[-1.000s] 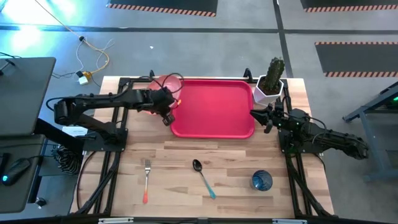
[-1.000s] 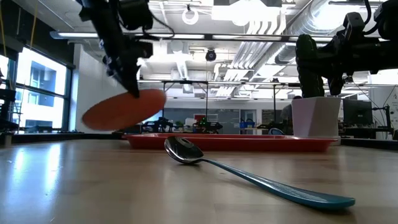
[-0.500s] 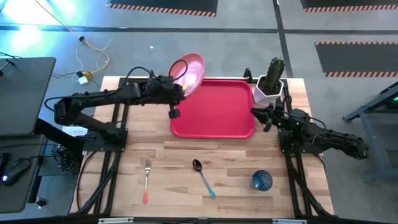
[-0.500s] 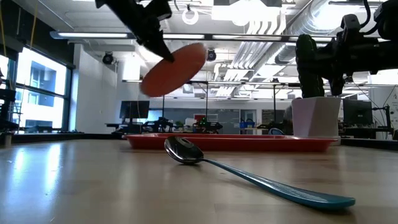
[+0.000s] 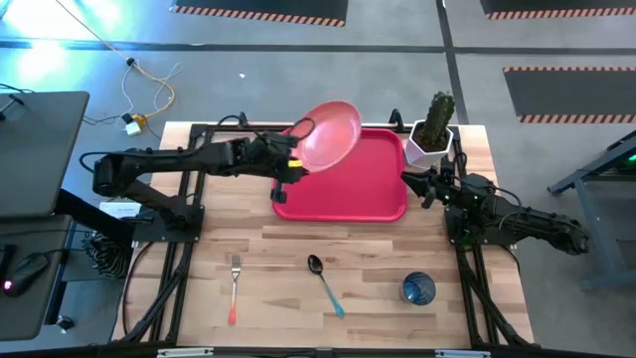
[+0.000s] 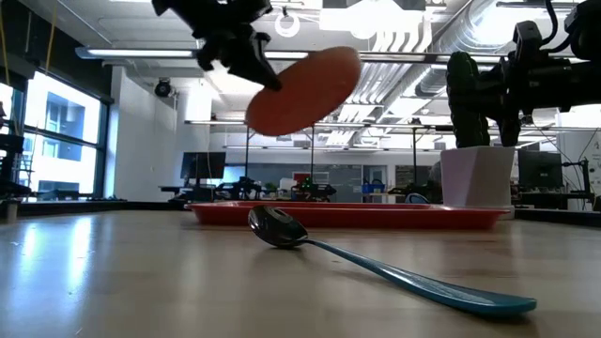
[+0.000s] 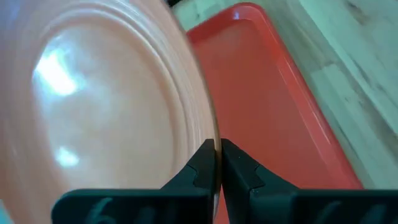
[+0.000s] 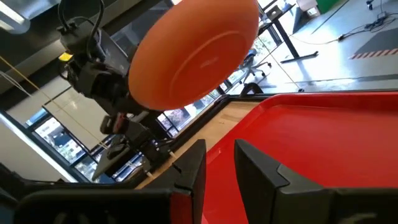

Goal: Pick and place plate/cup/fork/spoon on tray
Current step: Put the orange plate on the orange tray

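In the last second the left gripper (image 5: 291, 165), fingers pinched on its rim, has swung the plate (image 5: 328, 135) up from beside the tray (image 5: 348, 184) to tilt over the tray's far-left corner (lowering remains), while the right gripper (image 5: 427, 189) waits, fingers parted, at the tray's right edge.

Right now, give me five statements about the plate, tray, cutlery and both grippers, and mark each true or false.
1. The left gripper holds the plate by its rim, tilted in the air above the tray. True.
2. The plate already lies flat on the tray. False: the low view shows it lifted clear of the tray.
3. The spoon lies on the table between the fork and the cup. True.
4. The right gripper grips the cup. False: it is open and empty beside the tray's right edge, near the cactus pot.
5. The fork is on the tray. False: it lies on the wooden table.
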Motion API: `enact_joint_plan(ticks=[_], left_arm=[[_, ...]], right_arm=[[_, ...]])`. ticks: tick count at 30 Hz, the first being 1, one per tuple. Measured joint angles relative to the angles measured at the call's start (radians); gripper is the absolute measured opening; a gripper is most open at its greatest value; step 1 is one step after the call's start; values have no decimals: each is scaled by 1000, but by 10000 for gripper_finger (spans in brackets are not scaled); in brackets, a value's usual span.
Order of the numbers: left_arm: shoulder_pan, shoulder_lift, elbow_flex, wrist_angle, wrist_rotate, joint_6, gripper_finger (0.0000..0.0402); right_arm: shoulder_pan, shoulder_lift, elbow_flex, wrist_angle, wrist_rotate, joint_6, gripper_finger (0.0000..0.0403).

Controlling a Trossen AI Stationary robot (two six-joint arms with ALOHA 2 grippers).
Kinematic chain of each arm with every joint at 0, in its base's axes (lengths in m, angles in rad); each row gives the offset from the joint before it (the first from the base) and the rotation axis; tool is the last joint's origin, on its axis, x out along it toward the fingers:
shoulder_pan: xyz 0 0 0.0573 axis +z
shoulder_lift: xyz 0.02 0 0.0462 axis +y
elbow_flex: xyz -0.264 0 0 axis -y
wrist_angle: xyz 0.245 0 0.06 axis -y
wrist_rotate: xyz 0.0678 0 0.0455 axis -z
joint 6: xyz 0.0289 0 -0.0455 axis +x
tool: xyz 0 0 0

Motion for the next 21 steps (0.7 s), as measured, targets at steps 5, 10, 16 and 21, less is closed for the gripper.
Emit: enact_joint_plan(ticks=[5,10,16,21], left_arm=[[-12,76,0,15,-4,27,3],[-16,153,0,16,-11,29,3],[-19,237,19,9,-9,46,3],[-23,315,80,9,-6,46,3]], right_arm=[[0,0,0,12,0,0,75],[0,0,0,14,0,0,75],[0,0,0,13,0,-2,75],[0,0,0,1,0,-2,75]])
